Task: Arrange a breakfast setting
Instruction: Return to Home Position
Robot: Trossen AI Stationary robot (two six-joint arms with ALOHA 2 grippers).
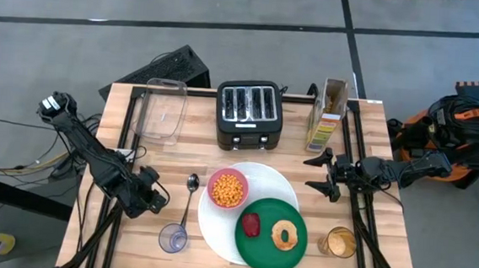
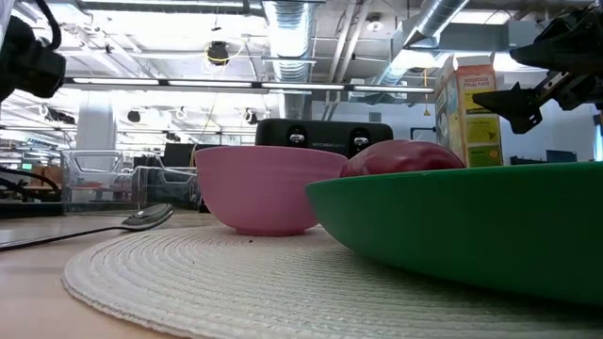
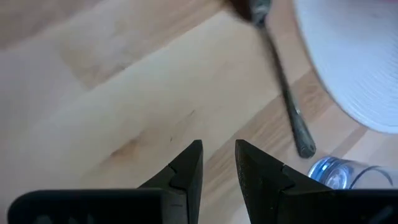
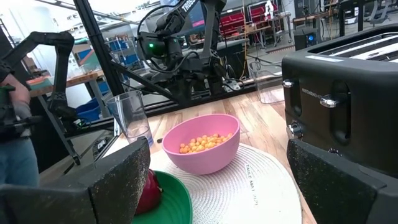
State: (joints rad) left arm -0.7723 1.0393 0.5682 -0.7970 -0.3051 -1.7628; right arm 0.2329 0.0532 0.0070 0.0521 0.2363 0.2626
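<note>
The breakfast setting lies on the half of the table away from the toaster (image 1: pixel 249 114). A white round mat (image 1: pixel 214 227) carries the pink bowl (image 1: pixel 228 189), which is full of orange cereal balls. The green plate (image 1: pixel 266 256) overlaps the right part of the mat. On this plate lie the red apple (image 1: pixel 251 224) and the bagel (image 1: pixel 284 235), side by side but not touching. The spoon (image 1: pixel 189 200) lies on the bare wood just beside the mat's left edge, and an empty clear tumbler (image 1: pixel 173 237) stands near its handle end. A second tumbler (image 1: pixel 341 242), holding an orange drink, stands to the right of the green plate.

The left gripper (image 1: pixel 159 198) hangs well above the wood, just left of the spoon. Its fingers (image 3: pixel 186 171) are near each other with a narrow gap, and they hold nothing. The right gripper (image 1: pixel 320 175) waits to the right of the mat, near the cereal box (image 1: pixel 329 115), with its fingers spread wide and empty.

I judge the setting practically finished: each piece seems to have its place, and only the drawing back of the arms is left.

Only the high view shows the bagel and the drink tumbler. In the low view the green plate's rim hides them, and only the top of the apple rises over it. The right wrist view looks into the bowl and shows the cereal, which the low view cannot.
</note>
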